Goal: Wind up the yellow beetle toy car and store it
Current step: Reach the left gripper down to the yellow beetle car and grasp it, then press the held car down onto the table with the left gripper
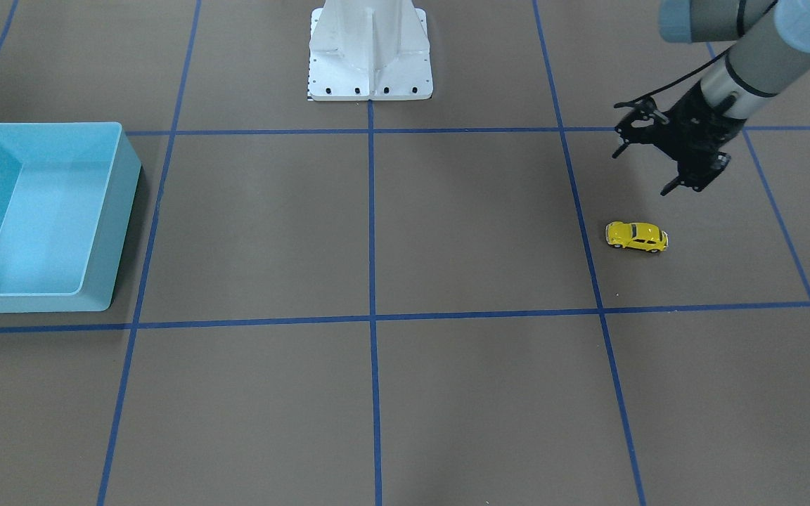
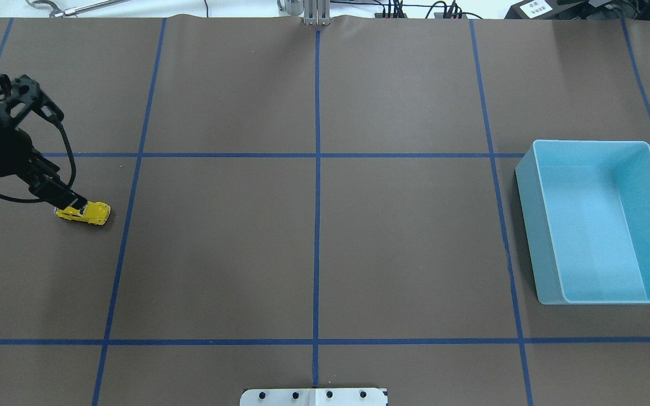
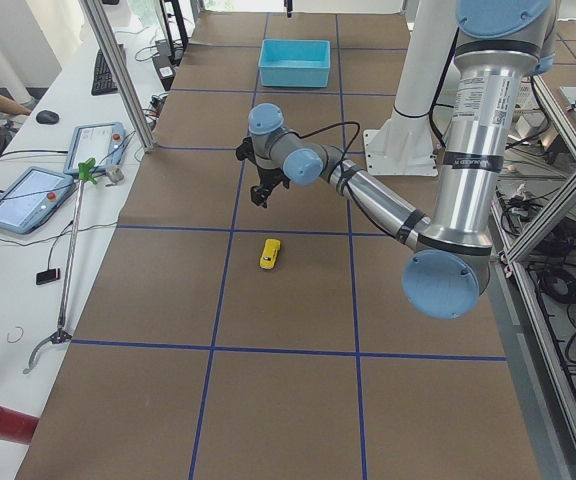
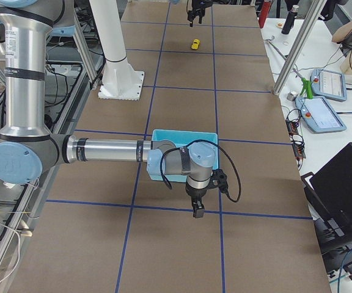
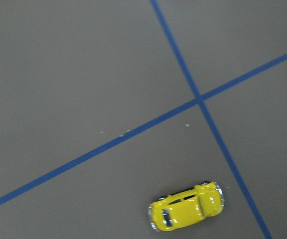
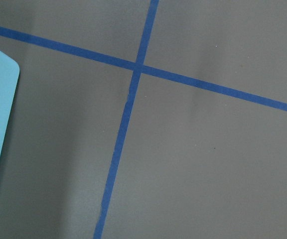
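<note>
Yellow beetle toy car on its wheels on brown worktop, left hand spread wide, raised near it, right hand beside blue bin, spread cannot be told.

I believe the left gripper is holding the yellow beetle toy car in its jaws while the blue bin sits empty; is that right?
Not quite: the left gripper hangs open, clear of the yellow beetle toy car, which sits free on the table, as the exterior front-facing view shows. The blue bin is indeed empty.
</note>
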Robot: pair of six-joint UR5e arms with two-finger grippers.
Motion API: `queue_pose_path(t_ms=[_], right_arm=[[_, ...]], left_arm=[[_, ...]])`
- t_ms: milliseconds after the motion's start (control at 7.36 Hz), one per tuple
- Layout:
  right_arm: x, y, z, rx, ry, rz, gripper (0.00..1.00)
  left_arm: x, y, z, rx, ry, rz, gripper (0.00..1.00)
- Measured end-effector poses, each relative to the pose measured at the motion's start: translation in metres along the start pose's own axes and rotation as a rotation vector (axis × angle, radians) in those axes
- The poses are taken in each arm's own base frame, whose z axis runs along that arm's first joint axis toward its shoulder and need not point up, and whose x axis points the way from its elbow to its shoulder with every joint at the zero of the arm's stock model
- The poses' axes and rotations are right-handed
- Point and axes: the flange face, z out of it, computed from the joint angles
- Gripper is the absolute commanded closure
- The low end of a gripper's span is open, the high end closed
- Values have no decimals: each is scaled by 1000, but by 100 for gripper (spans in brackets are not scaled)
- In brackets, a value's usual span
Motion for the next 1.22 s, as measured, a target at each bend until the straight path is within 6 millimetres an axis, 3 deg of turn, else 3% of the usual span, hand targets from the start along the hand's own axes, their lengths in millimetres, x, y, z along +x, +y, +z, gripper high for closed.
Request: queue_pose_path(t_ms=[407,543,951,1222], right_arm=[[1,2,1,-2,0,2,0],[1,2,1,-3,0,2,0],[1,2,2,-3,0,3,0],[1,2,2,-4,0,3,0]], left_arm=[[55,-13,24,-26,12,160,0],[56,-14,29,-35,13,284,0],[30,-12,37,-68,-43,586,0],[22,-10,44,-94,-79,689,0]])
